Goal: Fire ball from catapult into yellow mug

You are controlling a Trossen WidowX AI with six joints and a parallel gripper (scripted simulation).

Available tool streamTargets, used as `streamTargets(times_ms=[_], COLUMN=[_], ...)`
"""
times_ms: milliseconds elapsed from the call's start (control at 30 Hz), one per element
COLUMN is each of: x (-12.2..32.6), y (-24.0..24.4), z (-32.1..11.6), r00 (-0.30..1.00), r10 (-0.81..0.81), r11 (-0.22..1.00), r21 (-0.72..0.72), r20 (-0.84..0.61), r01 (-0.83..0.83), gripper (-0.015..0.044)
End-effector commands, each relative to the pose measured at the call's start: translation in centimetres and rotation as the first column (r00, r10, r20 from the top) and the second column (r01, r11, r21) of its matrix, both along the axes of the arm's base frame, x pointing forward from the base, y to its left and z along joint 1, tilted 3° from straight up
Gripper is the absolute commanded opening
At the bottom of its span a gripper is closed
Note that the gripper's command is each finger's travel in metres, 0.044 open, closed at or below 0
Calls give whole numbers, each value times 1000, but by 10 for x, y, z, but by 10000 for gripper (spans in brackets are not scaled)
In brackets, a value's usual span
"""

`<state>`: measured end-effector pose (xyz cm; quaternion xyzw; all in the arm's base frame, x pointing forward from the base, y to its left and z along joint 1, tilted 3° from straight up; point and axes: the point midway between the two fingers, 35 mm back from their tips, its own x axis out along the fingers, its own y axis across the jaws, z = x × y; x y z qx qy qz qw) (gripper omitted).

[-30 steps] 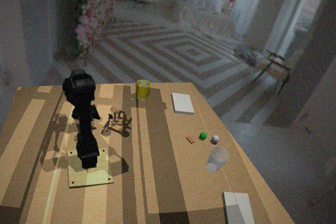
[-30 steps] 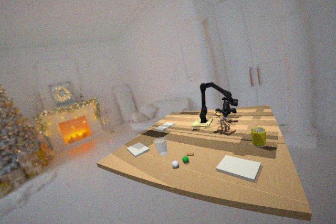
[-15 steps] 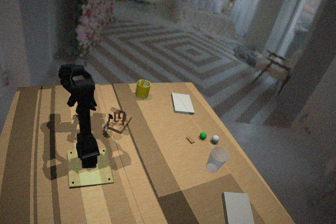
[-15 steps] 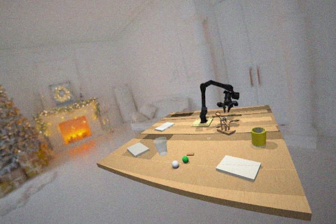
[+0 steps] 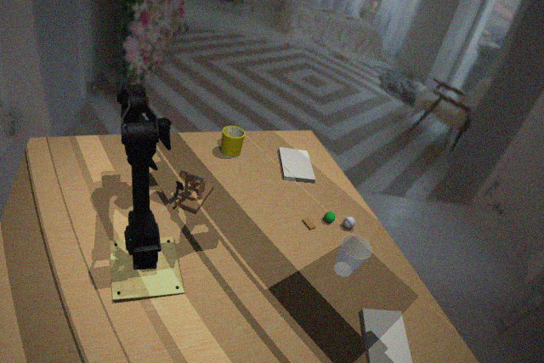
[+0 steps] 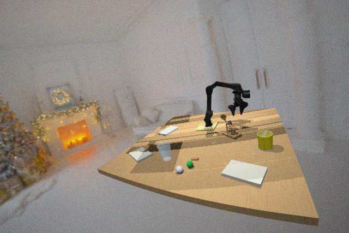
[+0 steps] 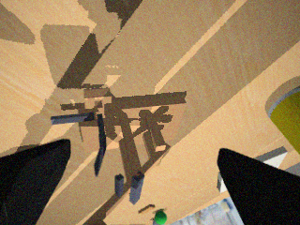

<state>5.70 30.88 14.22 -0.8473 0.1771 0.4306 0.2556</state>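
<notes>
The wooden catapult (image 5: 191, 207) (image 6: 233, 135) (image 7: 150, 99) stands on the table near the arm's base, with blue parts on its frame. No ball can be made out in its round cup (image 6: 223, 117). My gripper (image 5: 161, 158) (image 6: 237, 114) (image 7: 145, 151) is wide open and empty, above and beside the catapult. The yellow mug (image 5: 231, 143) (image 6: 264, 141) (image 7: 289, 116) stands upright towards the table's far edge in the top view. A green ball (image 5: 329, 217) (image 6: 189, 164) (image 7: 160, 217) and a white ball (image 5: 348, 223) (image 6: 179, 169) lie close together, away from the catapult.
A small wooden block (image 5: 308, 224) (image 6: 194, 158) lies by the green ball. A clear cup (image 5: 353, 253) (image 6: 164, 151) stands near the white ball. A flat white box (image 5: 296, 164) (image 6: 244, 172) lies near the mug; another (image 5: 406, 337) (image 6: 168, 130) lies farther away.
</notes>
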Motion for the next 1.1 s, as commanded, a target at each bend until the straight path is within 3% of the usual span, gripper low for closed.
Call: streamTargets(times_ms=[0, 467, 1067], x=[11, 53, 126], y=[14, 57, 101], z=[3, 25, 67], r00=[994, 901, 673], r10=[-97, -368, -534], r11=[991, 840, 434], r21=[83, 333, 517], r20=[-44, -228, -512], r01=[101, 428, 738], gripper=[440, 440, 440])
